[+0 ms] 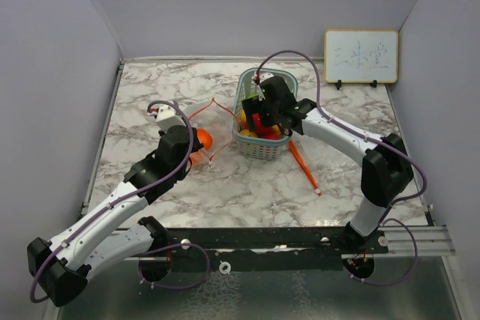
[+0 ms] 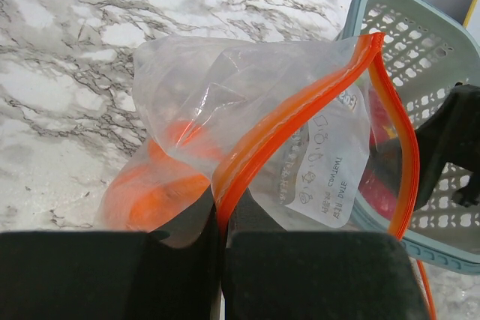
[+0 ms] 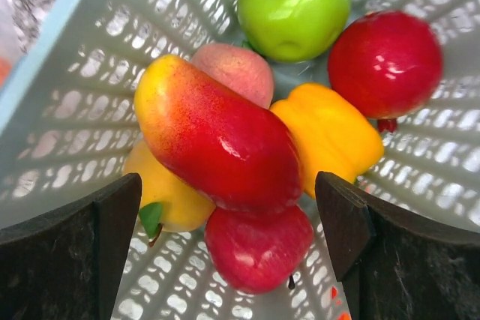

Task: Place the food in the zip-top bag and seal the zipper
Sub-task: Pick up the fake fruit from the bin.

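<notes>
The clear zip-top bag [image 2: 247,103] with an orange zipper lies left of the teal basket [image 1: 264,149], its mouth toward the basket. An orange fruit [image 2: 154,196] is inside it, also seen from the top [image 1: 202,139]. My left gripper [image 2: 223,219] is shut on the bag's zipper rim; from above it sits at the bag's left side. My right gripper [image 3: 229,222] is open inside the basket [image 3: 67,133], its jaws either side of a red-yellow mango [image 3: 217,140] and a red apple [image 3: 259,249]. A green apple [image 3: 292,5], another red fruit [image 3: 384,61], a yellow pepper [image 3: 334,136] and a peach [image 3: 238,73] lie there too.
A long thin orange object [image 1: 304,165] lies on the marble table right of the basket. A small whiteboard [image 1: 361,56] stands at the back right. Grey walls close in the left, back and right sides.
</notes>
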Available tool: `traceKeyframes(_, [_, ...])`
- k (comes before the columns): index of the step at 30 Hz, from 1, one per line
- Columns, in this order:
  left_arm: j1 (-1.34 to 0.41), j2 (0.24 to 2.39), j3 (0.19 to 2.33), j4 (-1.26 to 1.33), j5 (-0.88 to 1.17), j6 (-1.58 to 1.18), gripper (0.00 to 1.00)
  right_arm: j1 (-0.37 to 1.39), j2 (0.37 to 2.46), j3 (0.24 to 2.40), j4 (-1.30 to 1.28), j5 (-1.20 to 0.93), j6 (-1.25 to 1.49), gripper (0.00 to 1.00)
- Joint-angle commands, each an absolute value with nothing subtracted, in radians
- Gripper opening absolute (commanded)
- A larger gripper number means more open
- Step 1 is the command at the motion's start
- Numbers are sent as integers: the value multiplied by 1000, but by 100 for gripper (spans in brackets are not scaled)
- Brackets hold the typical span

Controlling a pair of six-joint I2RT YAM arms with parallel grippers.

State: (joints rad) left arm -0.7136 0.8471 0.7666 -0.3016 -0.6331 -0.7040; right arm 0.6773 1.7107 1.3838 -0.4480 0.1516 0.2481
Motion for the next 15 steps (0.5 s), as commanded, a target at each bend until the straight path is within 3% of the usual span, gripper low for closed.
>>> traceKeyframes(1, [-709,827,774,-295,-640,-694,0,676,1792,1422,-437,75,198,100])
traceKeyframes(6, [-709,823,773,-295,-646,-695,0,676,1843,1405,-441,70,167,100])
traceKeyframes(8, [-709,823,773,-294,-646,-695,0,676,1867,1406,-442,87,159,95])
traceKeyframes(15, [-708,824,773,-296,-644,-696,0,676,1823,1413,-412,143,173,43])
